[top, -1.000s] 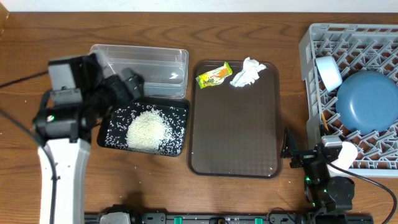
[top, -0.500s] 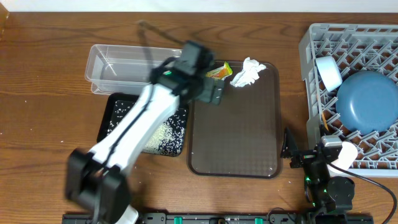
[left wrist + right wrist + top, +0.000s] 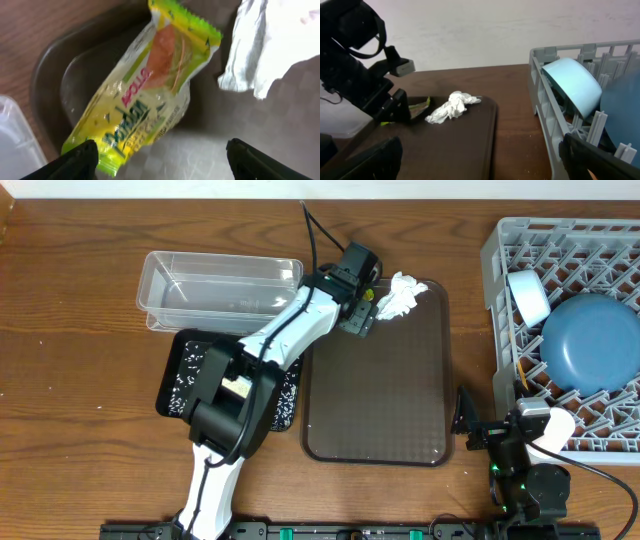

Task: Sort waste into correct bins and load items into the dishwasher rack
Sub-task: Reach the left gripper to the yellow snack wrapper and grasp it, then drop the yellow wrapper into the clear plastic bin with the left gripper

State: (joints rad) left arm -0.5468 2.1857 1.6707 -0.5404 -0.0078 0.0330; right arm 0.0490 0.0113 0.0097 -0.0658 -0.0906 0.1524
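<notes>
Wrapper (image 3: 367, 295) lies in the tray's (image 3: 380, 410) far left corner beside the tissue (image 3: 398, 296), mostly hidden under the left pincer (image 3: 362, 310). Left wrist: its fingers (image 3: 75, 160) stand wide apart either side of the wrapper, gripping nothing. Right wrist: the right pincer (image 3: 480, 162) gapes wide and empty, near the rack (image 3: 580, 100).

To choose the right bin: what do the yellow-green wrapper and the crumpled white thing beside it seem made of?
Wrapper: likely plastic film, glossy, with printed lettering and a serrated end. White wad: probably paper tissue, matte, with soft limp folds.
</notes>
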